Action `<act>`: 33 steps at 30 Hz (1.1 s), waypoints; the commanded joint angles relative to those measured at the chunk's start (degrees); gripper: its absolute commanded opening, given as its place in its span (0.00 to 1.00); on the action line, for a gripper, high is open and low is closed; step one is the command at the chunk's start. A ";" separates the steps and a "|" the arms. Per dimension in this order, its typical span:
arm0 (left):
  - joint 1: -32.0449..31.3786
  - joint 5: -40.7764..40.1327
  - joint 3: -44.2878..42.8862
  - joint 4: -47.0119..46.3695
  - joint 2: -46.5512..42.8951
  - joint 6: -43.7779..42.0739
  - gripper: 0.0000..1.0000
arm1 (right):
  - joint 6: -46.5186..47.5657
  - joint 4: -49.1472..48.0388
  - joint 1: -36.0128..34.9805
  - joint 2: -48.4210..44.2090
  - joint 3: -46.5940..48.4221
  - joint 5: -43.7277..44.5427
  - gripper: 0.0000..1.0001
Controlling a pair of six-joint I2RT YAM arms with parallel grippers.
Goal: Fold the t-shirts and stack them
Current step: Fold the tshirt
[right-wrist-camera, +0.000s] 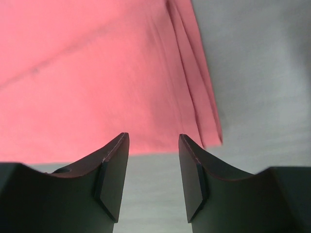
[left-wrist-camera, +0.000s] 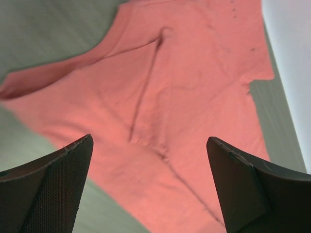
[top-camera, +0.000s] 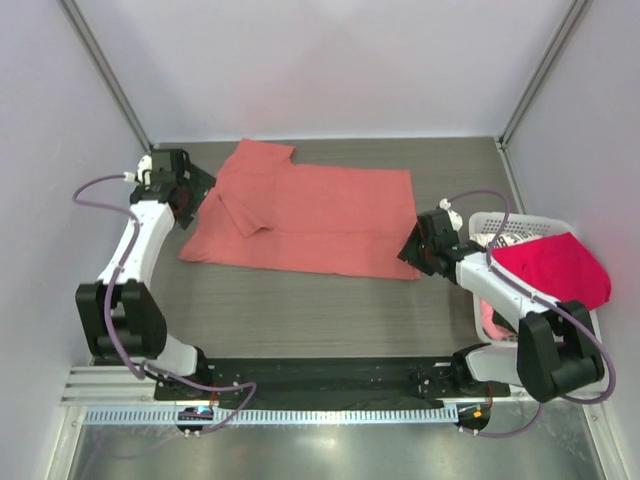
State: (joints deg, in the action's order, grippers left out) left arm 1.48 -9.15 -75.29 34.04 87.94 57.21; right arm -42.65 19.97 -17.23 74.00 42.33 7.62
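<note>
Left gripper [left-wrist-camera: 149, 140]: fingers [left-wrist-camera: 48, 189] spread wide, nothing held between them. Under the gap lay the salmon-coral t-shirt [left-wrist-camera: 184, 97], with a crease running from 12 toward 5 o'clock in the wrist view. Whether the tips touched the cloth could not be told. Seen from above, this gripper stood at the shirt's 9 o'clock edge, beside a sleeve folded inward over the body.

Right gripper [right-wrist-camera: 153, 136]: fingers [right-wrist-camera: 114, 170] parted by a narrow gap, gripping nothing. The gap sat over the shirt's near edge, and the layered corner of the cloth lay at 3 o'clock from the tips. Seen from above, this gripper stood at the shirt's 4 o'clock corner.

Salmon-coral t-shirt, position: spread flat on the wood-grain table [top-camera: 300, 310], at 12 o'clock from the table's middle, its length running 9 to 3 o'clock, with one sleeve projecting at 11 o'clock.

Crimson-pink t-shirt [top-camera: 555, 265]: draped over the white lattice basket [top-camera: 535, 219] at the table's 3 o'clock side, apart from the salmon shirt.

White cloth [top-camera: 503, 240]: a small patch with dark marks, in the basket at the crimson shirt's 10 o'clock edge. The marks were too small to read.
</note>
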 commanded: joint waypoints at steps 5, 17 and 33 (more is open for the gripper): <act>1.42 -1.86 19.55 -0.72 -14.45 4.14 0.95 | -9.99 -0.28 -3.15 -9.47 -10.93 5.47 0.52; 1.51 -0.17 31.77 -7.05 -16.75 2.12 0.92 | -13.68 -9.33 -3.24 0.26 -10.43 12.33 0.50; 1.43 -2.54 49.09 -28.67 -26.60 0.79 0.82 | -2.79 -8.61 -1.57 3.70 -2.15 21.83 0.01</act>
State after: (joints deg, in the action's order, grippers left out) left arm 2.70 -9.58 -27.44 12.60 60.84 58.26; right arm -47.77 13.98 -19.00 78.76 41.56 25.50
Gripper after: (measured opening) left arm 0.850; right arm 0.036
